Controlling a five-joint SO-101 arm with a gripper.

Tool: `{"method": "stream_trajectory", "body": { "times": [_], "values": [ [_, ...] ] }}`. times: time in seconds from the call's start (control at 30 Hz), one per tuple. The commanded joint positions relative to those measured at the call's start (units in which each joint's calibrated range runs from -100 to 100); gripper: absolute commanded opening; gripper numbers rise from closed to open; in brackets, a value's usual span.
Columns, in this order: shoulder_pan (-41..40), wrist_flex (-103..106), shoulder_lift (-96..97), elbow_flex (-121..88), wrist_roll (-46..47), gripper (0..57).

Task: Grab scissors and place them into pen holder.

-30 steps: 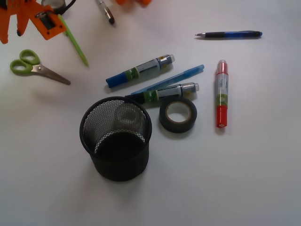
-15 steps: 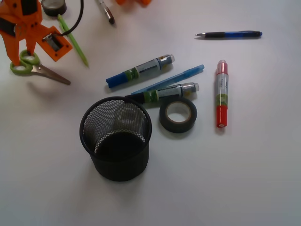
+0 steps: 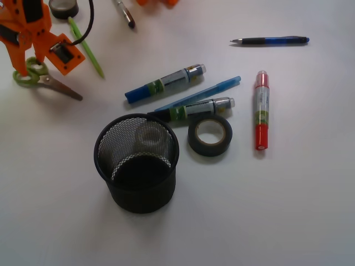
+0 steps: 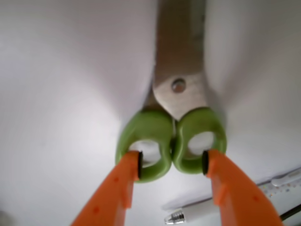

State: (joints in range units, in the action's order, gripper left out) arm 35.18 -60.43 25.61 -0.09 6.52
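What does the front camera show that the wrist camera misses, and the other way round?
Only the front view shows the pen holder, the tape roll and the markers spread on the table. Only the wrist view shows the pivot screw and the orange fingertips reaching into the handle loops. Both show the scissors and the gripper at their green handles.
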Motion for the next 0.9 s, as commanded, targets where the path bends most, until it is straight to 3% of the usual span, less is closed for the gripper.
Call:
{"method": "stream_trajectory", "body": {
  "times": [0.0, 0.5, 0.57, 0.67, 0.87],
  "values": [
    [0.8, -0.3, 0.0, 2.2, -0.3, 14.6],
    [0.2, -3.8, 1.9, 2.8, -1.9, 14.4],
    [0.0, -5.4, 3.2, 4.9, -2.1, 11.5],
    [0.0, -7.6, 5.6, 8.3, -2.1, 0.4],
    [0.0, -10.3, 9.1, 13.8, -2.4, 0.3]
  ]
}}
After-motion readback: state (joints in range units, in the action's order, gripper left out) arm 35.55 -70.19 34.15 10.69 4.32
